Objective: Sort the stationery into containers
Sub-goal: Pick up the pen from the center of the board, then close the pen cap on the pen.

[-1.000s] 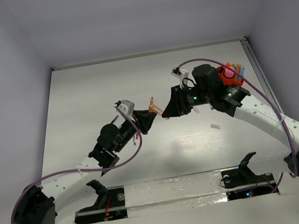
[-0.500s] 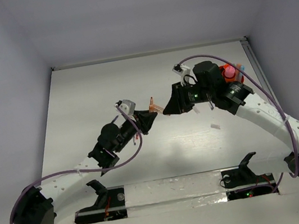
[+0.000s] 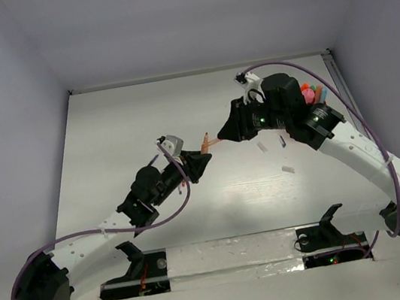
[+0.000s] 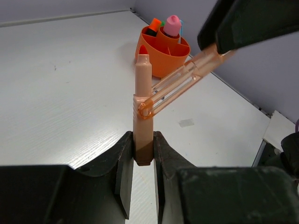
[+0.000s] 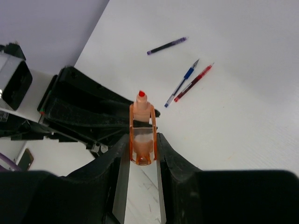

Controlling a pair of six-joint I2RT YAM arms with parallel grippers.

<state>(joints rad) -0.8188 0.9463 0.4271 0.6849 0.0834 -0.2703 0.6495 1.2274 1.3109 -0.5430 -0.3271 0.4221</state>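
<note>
My left gripper [image 4: 142, 150] is shut on the lower end of a pale orange marker [image 4: 142, 112], held upright above the table with its red tip bare. My right gripper [image 5: 141, 150] is shut on the marker's clear orange cap [image 5: 142, 139]. The cap [image 4: 183, 83] slants away from the marker, its open end touching the marker's side below the tip. Both grippers meet mid-table in the top view, the left gripper [image 3: 200, 163] and the right gripper [image 3: 222, 133]. The round orange holder [image 3: 306, 96] stands at the back right with several markers in it; it also shows in the left wrist view [image 4: 164, 52].
A purple pen [image 5: 167, 45], a blue pen [image 5: 182, 82] and a red pen [image 5: 193, 83] lie on the white table beneath the left arm. Small pale bits [image 3: 288, 169] lie near the right arm. Grey walls close in both sides and the back.
My right gripper has lifted and drawn back toward the far right with the cap, which now slants off the marker. My left gripper has hardly moved, still holding the marker.
</note>
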